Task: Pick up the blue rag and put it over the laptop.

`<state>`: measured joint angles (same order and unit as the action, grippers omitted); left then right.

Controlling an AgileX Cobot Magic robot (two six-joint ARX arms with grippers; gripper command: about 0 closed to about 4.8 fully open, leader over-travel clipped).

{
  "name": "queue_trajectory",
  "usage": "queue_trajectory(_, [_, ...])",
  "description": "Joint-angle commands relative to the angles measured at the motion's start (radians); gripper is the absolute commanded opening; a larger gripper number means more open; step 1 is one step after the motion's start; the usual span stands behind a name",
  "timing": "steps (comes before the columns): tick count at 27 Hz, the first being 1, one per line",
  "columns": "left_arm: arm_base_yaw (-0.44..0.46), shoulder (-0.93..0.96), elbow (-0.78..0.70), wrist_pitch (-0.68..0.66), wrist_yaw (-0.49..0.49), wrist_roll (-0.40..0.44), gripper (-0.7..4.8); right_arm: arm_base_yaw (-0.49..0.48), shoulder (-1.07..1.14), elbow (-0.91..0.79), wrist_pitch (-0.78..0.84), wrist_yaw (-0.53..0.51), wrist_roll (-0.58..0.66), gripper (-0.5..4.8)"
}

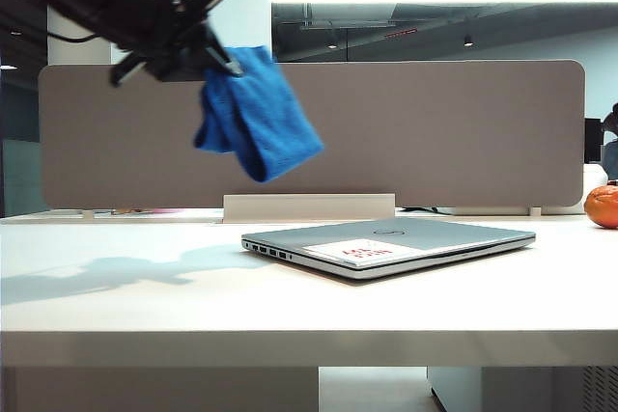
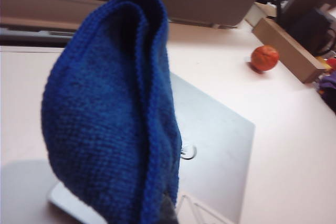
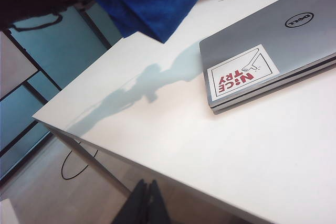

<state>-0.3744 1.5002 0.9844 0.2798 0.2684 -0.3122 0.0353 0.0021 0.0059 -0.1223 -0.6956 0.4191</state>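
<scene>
left gripper [image 1: 220,57]: high at the upper left of the exterior view, well above the table, its jaws pinched together on one top corner of the blue rag; the arm behind it reaches in from the left.
blue rag [image 1: 255,113]: hangs free in the air below and to the right of the gripper, folded on itself, its long axis running down and to the right; it touches nothing underneath. In the left wrist view the blue rag [image 2: 110,114] fills the near part of the picture, with the lid showing behind it.
key relation: the laptop lies below and to the right of the hanging cloth, so I judge that the carry has to go rightward and down before release; the cloth's lower end hangs about over the laptop's left end.
laptop [image 1: 425,238]: closed and flat at mid-table, long axis left to right, ports on its near left side, white sticker [image 1: 362,252] on the near left part of the lid; nothing lies on it yet.
table [image 1: 145,306]: white, bare to the left of the laptop but for the arm's shadow.
right gripper [image 3: 145,203]: low at the near table edge, off the right side, fingers closed and empty; it is the farther of the two from the rag.
orange [image 1: 603,206]: at the far right edge, well clear of the path.
in the way: nothing stands between cloth and lid.
</scene>
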Motion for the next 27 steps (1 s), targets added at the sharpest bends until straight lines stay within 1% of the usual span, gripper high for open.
queue_trajectory(1, [-0.052, 0.086, 0.102, 0.006, 0.005, -0.002, -0.06, 0.000, -0.002, -0.004, 0.014, 0.002, 0.000, 0.00])
queue_trajectory(5, [-0.098, 0.175, 0.188, 0.006, -0.002, -0.002, -0.06, 0.000, -0.002, -0.004, 0.014, 0.002, 0.000, 0.00])
queue_trajectory(8, [-0.133, 0.282, 0.283, 0.005, -0.002, -0.002, -0.06, 0.000, -0.002, -0.004, 0.014, 0.003, 0.000, 0.00])
queue_trajectory(12, [-0.157, 0.373, 0.363, 0.000, 0.006, -0.002, -0.06, 0.000, -0.002, -0.004, 0.014, 0.003, 0.000, 0.00])
queue_trajectory(18, [-0.186, 0.487, 0.482, -0.077, 0.009, -0.002, -0.06, 0.000, -0.002, -0.004, 0.014, 0.003, 0.000, 0.00])
queue_trajectory(24, [-0.199, 0.559, 0.547, -0.136, 0.009, -0.002, -0.06, 0.000, -0.002, -0.004, 0.014, 0.003, 0.000, 0.00])
queue_trajectory(27, [-0.198, 0.575, 0.548, -0.171, -0.026, -0.002, -0.06, 0.000, -0.002, -0.004, 0.014, 0.002, 0.000, 0.00])
